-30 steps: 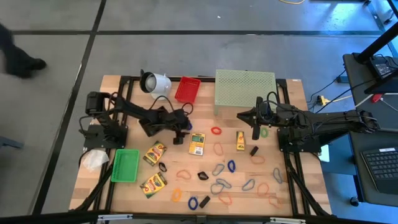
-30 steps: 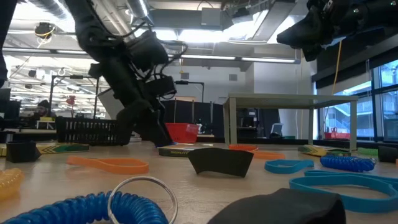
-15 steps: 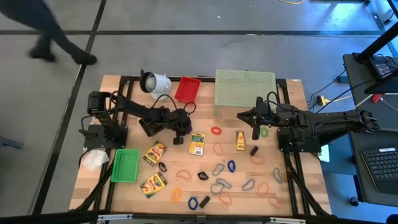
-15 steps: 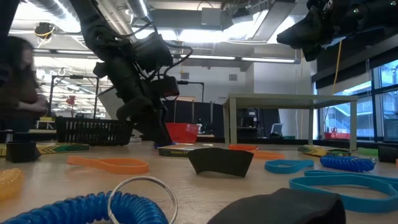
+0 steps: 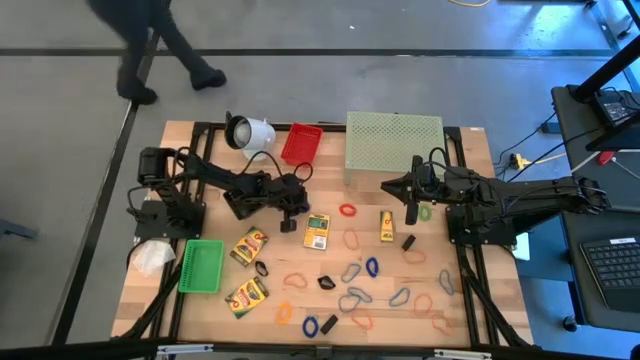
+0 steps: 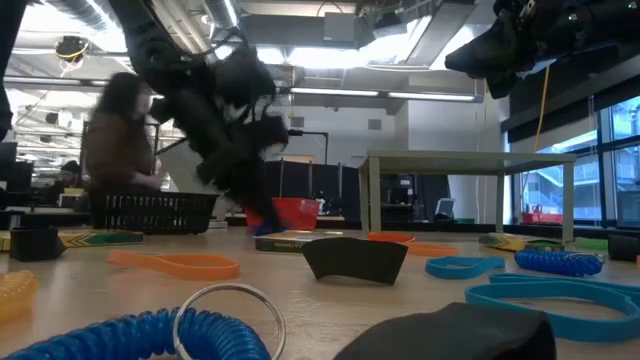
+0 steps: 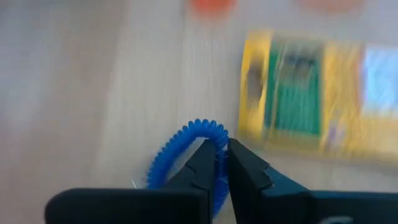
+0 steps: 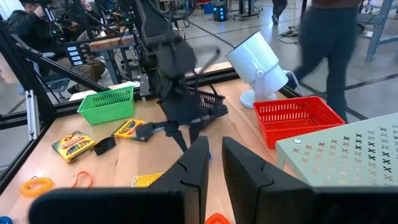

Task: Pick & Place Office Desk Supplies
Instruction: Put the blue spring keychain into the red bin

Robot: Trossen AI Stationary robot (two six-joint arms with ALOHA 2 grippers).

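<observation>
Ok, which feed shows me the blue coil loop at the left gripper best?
The left wrist view: the blue coil loop fills the foreground with the left gripper closed on its near edge. The high view shows only the arm over that spot. The low view gives a small blue speck under the blurred gripper. The right wrist view barely shows it.

In the left wrist view, the blue coil band [image 7: 186, 155] is partly hidden behind the left gripper [image 7: 221, 163] fingers [image 7: 202, 168], and the crayon box [image 7: 317, 102] is motion-blurred. In the low view, the left arm [image 6: 215, 110] and a person [image 6: 118, 140] behind it are smeared.
</observation>
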